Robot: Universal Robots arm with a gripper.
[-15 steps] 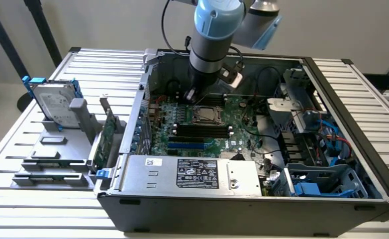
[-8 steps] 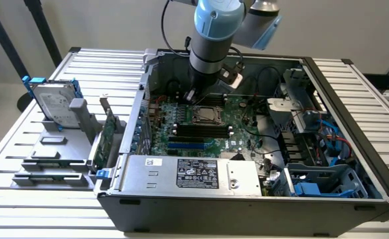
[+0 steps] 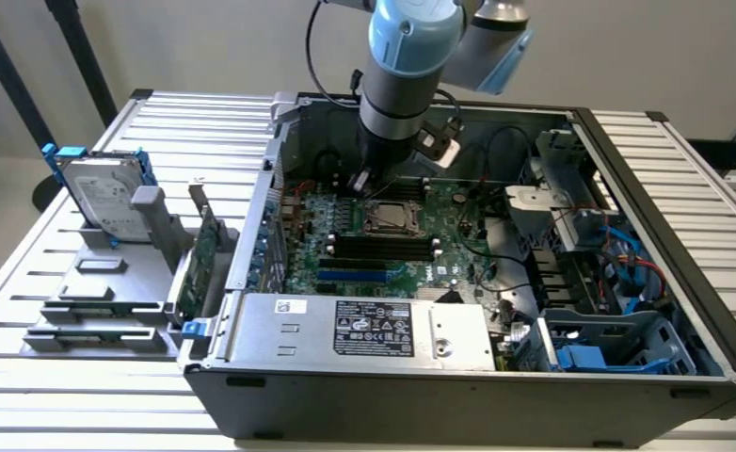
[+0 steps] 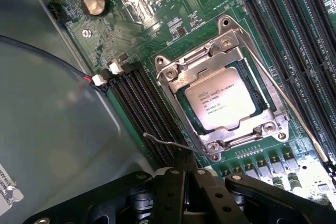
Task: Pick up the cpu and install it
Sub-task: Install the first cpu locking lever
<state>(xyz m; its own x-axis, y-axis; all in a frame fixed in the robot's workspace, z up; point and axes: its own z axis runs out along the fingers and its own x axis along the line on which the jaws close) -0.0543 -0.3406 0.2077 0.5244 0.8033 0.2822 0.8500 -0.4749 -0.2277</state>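
Arm (image 3: pixel 400 85) reaches down from above into the open computer case (image 3: pixel 669 377), its wrist over the green motherboard (image 3: pixel 343 226). Seated flat in the metal socket frame (image 4: pixel 176 74), the cpu (image 4: pixel 227 106) faces silver side up, square, its printed lines running diagonally across the wrist view. Just beside the socket, the gripper (image 4: pixel 185 182) is clenched, fingers together, holding nothing

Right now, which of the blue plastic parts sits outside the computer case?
The blue rails around the silver hard drive, on the rack at the exterior view's left; the other blue parts lie inside the case.
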